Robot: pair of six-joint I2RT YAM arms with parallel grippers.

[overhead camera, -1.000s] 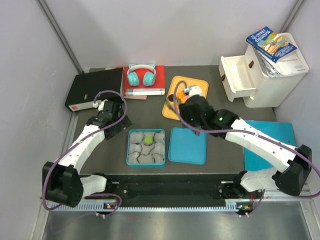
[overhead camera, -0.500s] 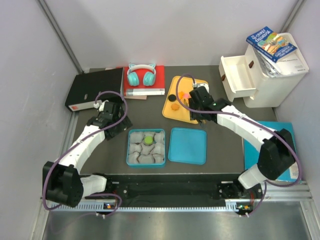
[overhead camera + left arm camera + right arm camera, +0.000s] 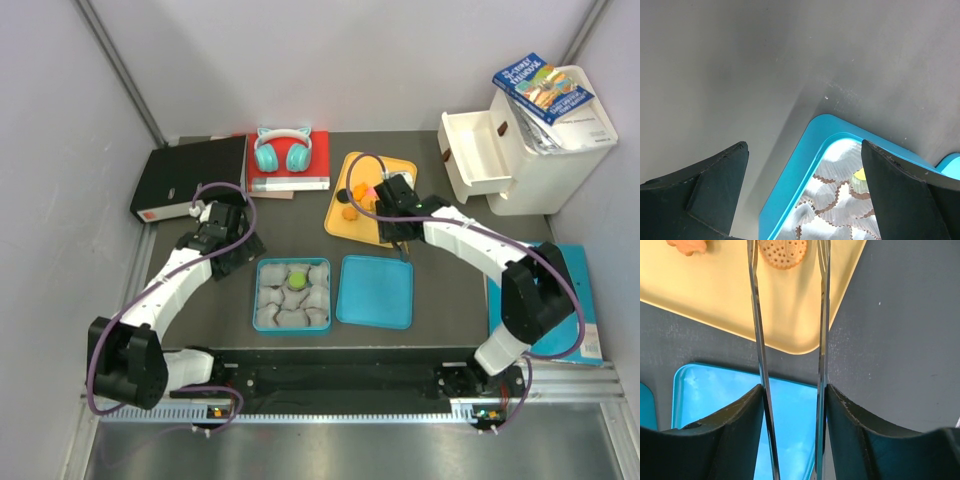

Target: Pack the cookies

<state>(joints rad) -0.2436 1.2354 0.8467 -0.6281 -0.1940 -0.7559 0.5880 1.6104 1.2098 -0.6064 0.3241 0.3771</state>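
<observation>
Right gripper (image 3: pixel 792 390) clenched on thin metal tongs (image 3: pixel 756 315), blades either side of orange round dotted cookie (image 3: pixel 783 252) on yellow tray (image 3: pixel 715 295). Left gripper (image 3: pixel 804 145) released, over dark surface (image 3: pixel 740 60) beside blue tin (image 3: pixel 790 185).

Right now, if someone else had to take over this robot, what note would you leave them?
Left gripper: open, empty, over the table by a corner of the blue box.
Right gripper: shut on metal tongs, blades either side of an orange cookie lying on the yellow tray.
Done: a green cookie sits among the box's paper cups.
Left: that orange cookie, the other cookies on the tray, probably then the blue lid lying next to the box.
</observation>
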